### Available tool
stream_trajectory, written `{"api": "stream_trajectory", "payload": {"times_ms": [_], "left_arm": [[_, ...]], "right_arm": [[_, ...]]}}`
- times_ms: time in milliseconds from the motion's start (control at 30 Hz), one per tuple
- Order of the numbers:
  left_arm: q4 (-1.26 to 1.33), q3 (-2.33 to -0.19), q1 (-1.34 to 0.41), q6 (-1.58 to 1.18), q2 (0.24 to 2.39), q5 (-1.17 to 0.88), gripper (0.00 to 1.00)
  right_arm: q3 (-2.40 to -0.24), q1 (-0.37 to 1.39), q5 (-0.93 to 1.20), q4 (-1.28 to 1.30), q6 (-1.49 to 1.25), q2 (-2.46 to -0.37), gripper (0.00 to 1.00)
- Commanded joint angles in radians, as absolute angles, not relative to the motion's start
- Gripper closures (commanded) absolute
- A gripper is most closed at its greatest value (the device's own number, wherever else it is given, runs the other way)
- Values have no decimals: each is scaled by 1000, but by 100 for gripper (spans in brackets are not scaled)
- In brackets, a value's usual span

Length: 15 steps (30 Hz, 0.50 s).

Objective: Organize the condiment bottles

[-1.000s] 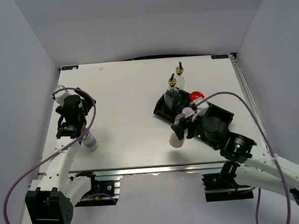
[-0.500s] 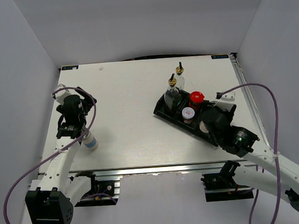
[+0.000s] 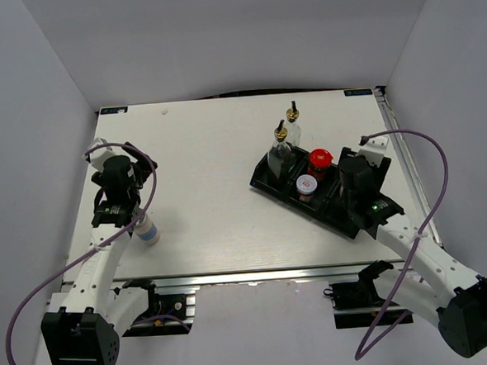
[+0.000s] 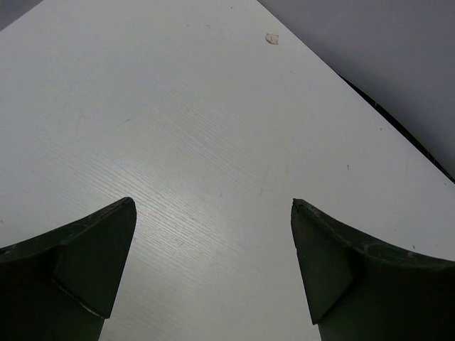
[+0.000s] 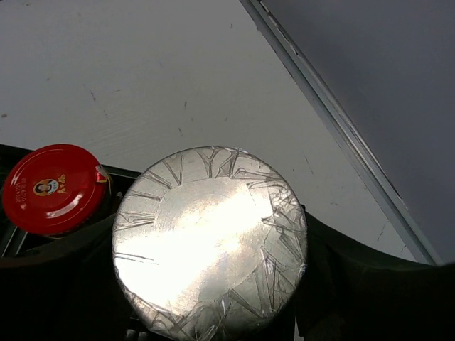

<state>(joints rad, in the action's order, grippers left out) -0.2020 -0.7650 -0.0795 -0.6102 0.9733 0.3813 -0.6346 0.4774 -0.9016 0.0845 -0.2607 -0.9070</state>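
My right gripper [image 3: 356, 182] hangs over the right end of the black tray [image 3: 270, 187], shut on the silver-lidded jar [image 5: 210, 245]; dark fingers [image 5: 340, 273] flank the jar. The top view hides the jar under the gripper. The red-capped jar [image 3: 320, 159] also shows in the right wrist view [image 5: 51, 188]. It stands in the tray with the white-lidded jar [image 3: 306, 185]. One glass bottle [image 3: 280, 150] stands at the tray's left end, the other glass bottle [image 3: 294, 126] just behind it. The white blue-banded bottle [image 3: 150, 232] stands on the table beside my left arm. My left gripper [image 4: 213, 206] is open over bare table.
The white table's right metal rail [image 5: 334, 121] runs close to the tray. Grey walls close in on three sides. A small chip mark [image 4: 271, 38] lies on the table far ahead of the left gripper.
My right gripper has swung from the table in front of the tray to over the tray's right end, carrying the jar. The left arm has not moved.
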Motion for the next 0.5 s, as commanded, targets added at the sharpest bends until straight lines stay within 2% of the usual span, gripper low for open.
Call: {"api": "stream_trajectory", "payload": {"times_ms": [0, 300, 467], "left_arm": [[-195, -755, -74, -603, 936, 393, 2], [-180, -746, -72, -611, 945, 373, 2], [-167, -738, -74, -614, 951, 357, 2]], "right_arm": [[-627, 445, -914, -109, -224, -919, 100], [-395, 374, -838, -487, -204, -933, 100], [-347, 371, -822, -593, -181, -963, 100]]}}
